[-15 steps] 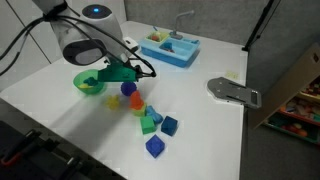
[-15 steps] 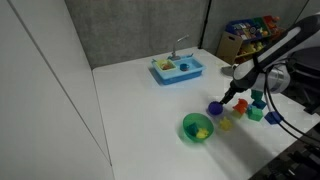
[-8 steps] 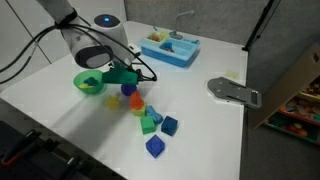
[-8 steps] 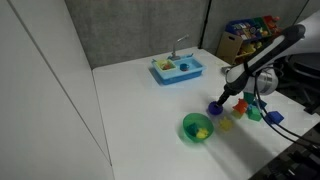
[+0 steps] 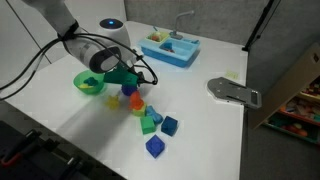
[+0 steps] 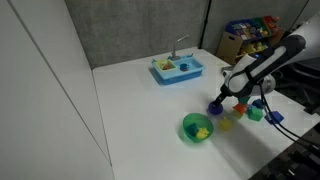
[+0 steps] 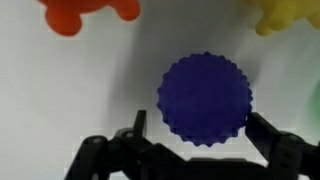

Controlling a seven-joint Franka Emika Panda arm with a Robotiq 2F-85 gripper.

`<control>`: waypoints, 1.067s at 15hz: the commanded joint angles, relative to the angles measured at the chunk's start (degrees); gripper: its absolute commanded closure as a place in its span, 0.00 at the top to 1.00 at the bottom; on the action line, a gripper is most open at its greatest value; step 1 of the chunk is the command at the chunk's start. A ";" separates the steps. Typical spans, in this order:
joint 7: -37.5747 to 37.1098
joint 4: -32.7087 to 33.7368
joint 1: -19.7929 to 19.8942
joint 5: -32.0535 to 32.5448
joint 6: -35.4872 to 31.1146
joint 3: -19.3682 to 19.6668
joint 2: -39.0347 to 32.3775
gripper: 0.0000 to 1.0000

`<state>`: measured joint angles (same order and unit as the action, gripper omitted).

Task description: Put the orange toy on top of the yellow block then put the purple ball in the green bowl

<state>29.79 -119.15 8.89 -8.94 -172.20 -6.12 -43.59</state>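
The purple ball (image 7: 205, 98), dark and bumpy, sits on the white table between my gripper's (image 7: 203, 138) two black fingers. The jaws stand open, one on each side of the ball. In both exterior views the gripper (image 5: 126, 79) (image 6: 228, 98) is low over the ball (image 5: 127, 90) (image 6: 215, 107). The green bowl (image 5: 84, 86) (image 6: 190, 124) stands close beside it, with a yellow thing inside. The orange toy (image 7: 85, 12) (image 6: 238, 108) lies just past the ball. A lobed yellow piece (image 7: 290, 15) (image 6: 225, 124) lies near ball and bowl. I cannot tell which yellow thing is the block.
Green and blue blocks (image 5: 148, 125) (image 5: 169, 125) (image 5: 154, 146) lie in a loose group beyond the orange toy. A blue toy sink (image 5: 170, 48) (image 6: 178, 68) stands at the back of the table. A grey flat device (image 5: 232, 91) lies near the table's edge.
The arm has come down and shifted a little toward the ball. The ball, the bowl and the toys have not moved.
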 commanded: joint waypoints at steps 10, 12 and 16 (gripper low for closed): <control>-10.92 1.98 0.40 9.17 5.81 -0.20 2.76 0.35; -11.48 1.58 -0.17 9.17 6.06 0.17 4.17 0.30; -13.16 1.08 -1.63 9.12 7.94 0.55 7.26 0.25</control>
<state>19.93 -117.02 8.45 -1.28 -167.55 -6.14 -40.01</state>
